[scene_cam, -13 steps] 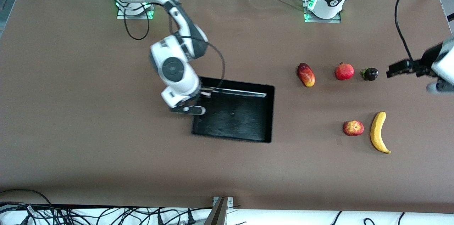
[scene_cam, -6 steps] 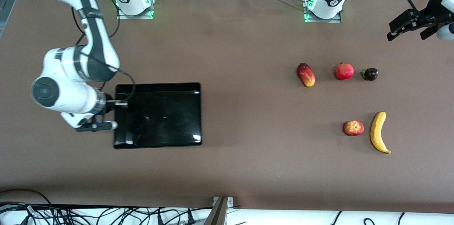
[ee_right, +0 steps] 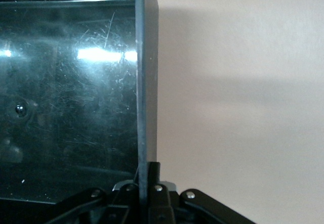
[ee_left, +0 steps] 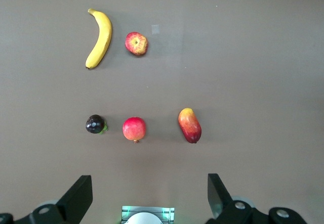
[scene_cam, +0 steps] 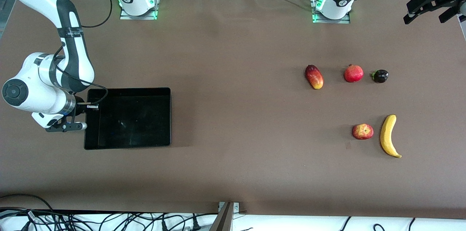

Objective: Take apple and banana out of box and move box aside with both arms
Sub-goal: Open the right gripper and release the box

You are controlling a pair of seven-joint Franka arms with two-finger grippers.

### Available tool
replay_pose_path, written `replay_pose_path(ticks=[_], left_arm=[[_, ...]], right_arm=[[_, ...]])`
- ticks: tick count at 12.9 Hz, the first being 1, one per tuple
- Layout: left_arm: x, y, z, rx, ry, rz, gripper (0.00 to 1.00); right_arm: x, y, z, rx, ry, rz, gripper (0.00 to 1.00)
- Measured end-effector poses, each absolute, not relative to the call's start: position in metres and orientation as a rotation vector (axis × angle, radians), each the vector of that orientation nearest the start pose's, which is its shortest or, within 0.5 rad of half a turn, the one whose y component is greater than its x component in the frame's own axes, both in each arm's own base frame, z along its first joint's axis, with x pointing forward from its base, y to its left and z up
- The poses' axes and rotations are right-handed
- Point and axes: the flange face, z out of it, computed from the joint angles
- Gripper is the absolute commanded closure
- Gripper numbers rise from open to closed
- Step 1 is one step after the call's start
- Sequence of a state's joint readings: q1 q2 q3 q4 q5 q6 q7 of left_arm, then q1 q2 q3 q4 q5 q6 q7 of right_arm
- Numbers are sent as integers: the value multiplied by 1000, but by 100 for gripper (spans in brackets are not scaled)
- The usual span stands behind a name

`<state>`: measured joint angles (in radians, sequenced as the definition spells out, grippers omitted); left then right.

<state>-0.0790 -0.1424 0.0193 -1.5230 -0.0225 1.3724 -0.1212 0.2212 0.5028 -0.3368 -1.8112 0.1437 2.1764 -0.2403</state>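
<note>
Apple point(scene_cam: 362, 131) and banana point(scene_cam: 390, 136) lie out on the table, side by side toward the left arm's end. I read the fruit step as done.

Box point(scene_cam: 128, 118), empty, sits at the right arm's end; right gripper point(scene_cam: 88, 107) is clamped on its wall. I judge only release remains.

Left gripper point(scene_cam: 429, 4) hangs spread wide, empty, over the table edge, waiting.

Three other fruits point(scene_cam: 354, 73) sit well apart from the box. Nothing blocks it.

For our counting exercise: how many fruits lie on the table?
5. Mango, pomegranate and dark fruit form a row; apple and banana lie nearer the front camera. None seems hidden.
</note>
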Motion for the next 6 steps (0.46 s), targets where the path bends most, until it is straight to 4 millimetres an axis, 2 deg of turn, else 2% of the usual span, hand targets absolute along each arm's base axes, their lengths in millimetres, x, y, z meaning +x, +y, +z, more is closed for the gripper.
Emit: replay_pose_path(ticks=[2, 3, 5, 6], left_arm=[[484, -40, 701, -3164, -68, 28, 0], [484, -42, 698, -3163, -73, 37, 0], [484, -41, 694, -3162, -87, 54, 0], [484, -41, 693, -3161, -91, 60, 0]], right_arm=[[626, -59, 254, -3155, -74, 177, 11], [624, -59, 252, -3155, -72, 181, 0], [626, -58, 260, -3154, -74, 158, 0], [629, -55, 272, -3149, -82, 128, 0]])
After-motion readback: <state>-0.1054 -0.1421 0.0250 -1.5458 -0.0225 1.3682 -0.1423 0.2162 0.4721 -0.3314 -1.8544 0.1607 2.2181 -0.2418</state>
